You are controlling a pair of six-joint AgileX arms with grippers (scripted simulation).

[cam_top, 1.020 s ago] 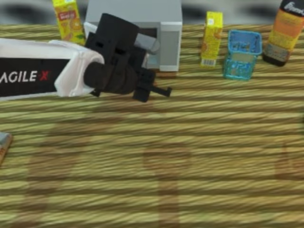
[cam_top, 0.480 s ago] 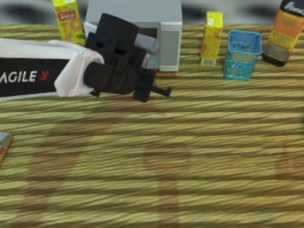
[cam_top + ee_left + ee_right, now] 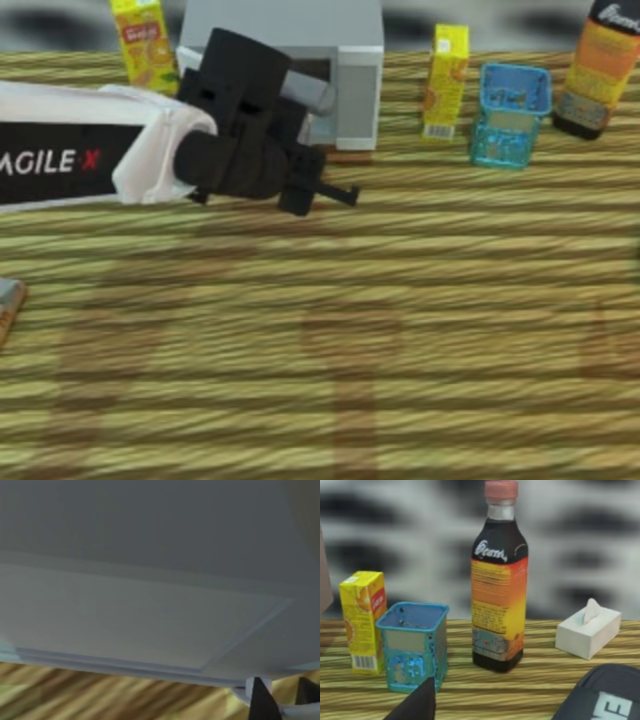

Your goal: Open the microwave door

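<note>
Top view, read from left to right. A yellow juice carton (image 3: 143,42) stands at the back of the table (image 3: 420,330), just left of the microwave (image 3: 300,40). My left arm reaches in from the left edge, and my left gripper (image 3: 300,105) is at the front of the microwave, where the microwave door (image 3: 322,100) stands slightly ajar. In the left wrist view the door's pale window panel (image 3: 140,625) fills most of the frame and my dark fingertips (image 3: 262,702) sit beside a pale handle piece at the door's edge; I cannot tell how far my fingers are parted or whether they grip it. Right of the microwave stands a second yellow carton (image 3: 446,80), then a blue square cup (image 3: 512,115), open-topped, its contents indistinct, then a dark sauce bottle (image 3: 600,65) with a pink cap. A white tissue box (image 3: 589,630) appears only in the right wrist view. My right gripper (image 3: 415,705) shows only a dark finger there.
</note>
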